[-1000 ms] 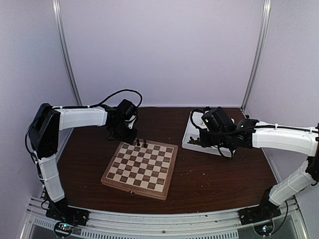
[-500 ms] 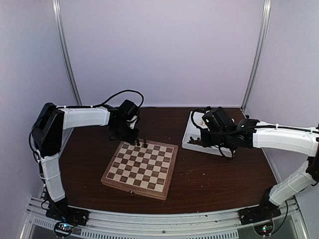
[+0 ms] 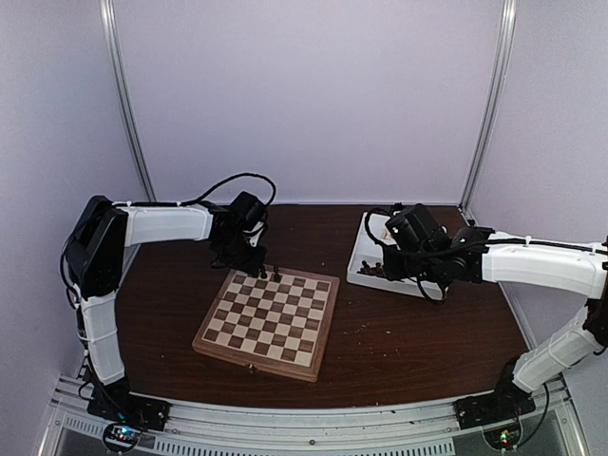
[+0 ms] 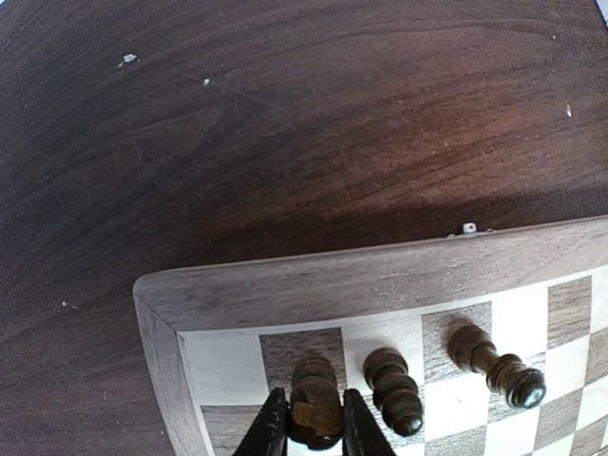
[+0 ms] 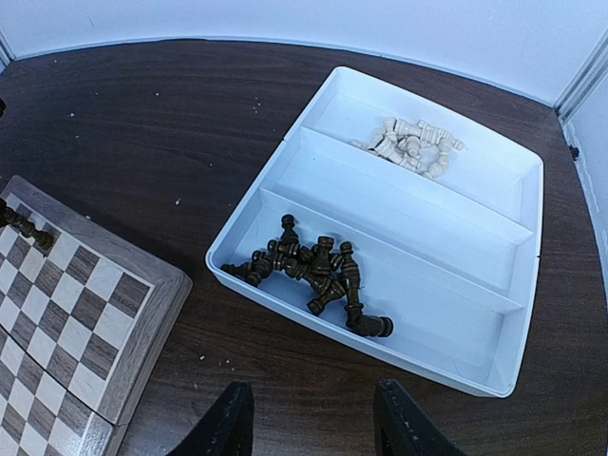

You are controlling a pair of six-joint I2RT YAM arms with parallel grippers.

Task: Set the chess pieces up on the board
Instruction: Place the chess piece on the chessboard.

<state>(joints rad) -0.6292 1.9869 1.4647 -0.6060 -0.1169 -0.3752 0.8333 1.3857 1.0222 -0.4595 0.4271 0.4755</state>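
Left wrist: dark piece (image 4: 314,410), base in view, in left end effector (image 4: 313,427)

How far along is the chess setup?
Done: two dark pieces stand in the far row of the board. In hand: the left gripper clamps a third dark piece beside them. Left: the dark heap and pale heap in the tray; the right gripper hangs open.

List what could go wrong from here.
1. The left end effector grips a dark piece close beside its neighbour; opening or lifting away might topple either.
2. The dark pieces in the tray lie heaped, so the open right end effector may catch two.
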